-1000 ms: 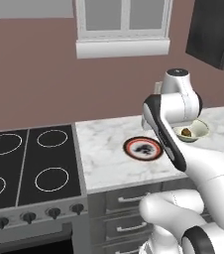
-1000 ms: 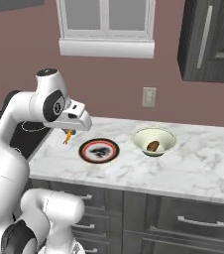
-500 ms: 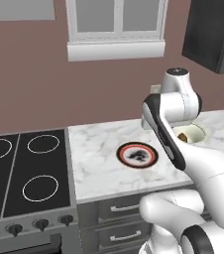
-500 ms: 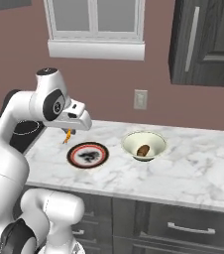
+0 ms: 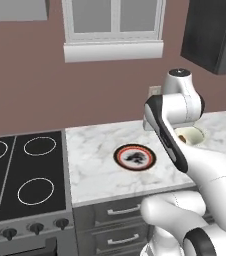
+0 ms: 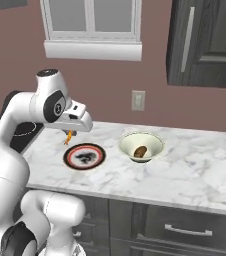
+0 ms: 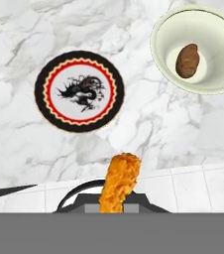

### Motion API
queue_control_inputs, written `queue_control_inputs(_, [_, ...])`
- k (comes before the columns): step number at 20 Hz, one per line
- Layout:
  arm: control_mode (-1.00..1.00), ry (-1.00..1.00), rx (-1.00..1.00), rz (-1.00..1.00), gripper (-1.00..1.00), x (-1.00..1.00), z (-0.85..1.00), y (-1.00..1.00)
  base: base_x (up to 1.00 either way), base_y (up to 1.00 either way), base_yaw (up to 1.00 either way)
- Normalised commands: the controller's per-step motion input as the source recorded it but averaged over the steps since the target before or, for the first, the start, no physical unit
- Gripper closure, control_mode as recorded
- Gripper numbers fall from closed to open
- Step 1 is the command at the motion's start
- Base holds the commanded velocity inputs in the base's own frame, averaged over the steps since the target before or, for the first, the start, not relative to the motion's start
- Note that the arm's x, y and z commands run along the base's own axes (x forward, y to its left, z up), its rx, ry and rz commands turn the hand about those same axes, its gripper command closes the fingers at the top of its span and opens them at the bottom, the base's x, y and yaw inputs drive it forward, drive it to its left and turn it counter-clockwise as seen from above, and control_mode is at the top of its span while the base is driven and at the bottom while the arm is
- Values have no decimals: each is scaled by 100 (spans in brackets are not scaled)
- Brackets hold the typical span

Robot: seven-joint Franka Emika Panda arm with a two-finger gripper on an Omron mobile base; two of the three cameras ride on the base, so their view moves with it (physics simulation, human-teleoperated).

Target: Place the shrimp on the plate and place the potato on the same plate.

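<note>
Plate [image 6: 84,156] lies flat on the marble surface [image 6: 185,170], empty, so we judge neither placement done. Beside it stands a pale bowl [image 6: 141,146] holding the potato [image 6: 141,151], well apart from the arm. We see the tool [image 6: 70,134] clamped on the shrimp [image 7: 119,182], held above the surface short of the plate, likely for carrying over it.

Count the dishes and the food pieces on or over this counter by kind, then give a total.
Plates: 1, the plate
Bowls: 1, the bowl
Potatoes: 1, the potato in the bowl
Shrimp: 1, the shrimp in the hand
Total: 4
</note>
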Motion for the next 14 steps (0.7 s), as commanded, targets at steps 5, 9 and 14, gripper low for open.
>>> queue_control_inputs(5, [100,0,0,0,100,0,0,0,35,-4,0])
queue_control_inputs(9, [100,0,0,0,100,0,0,0,46,0,0])
queue_control_inputs(14, [100,0,0,0,100,0,0,0,37,-7,0])
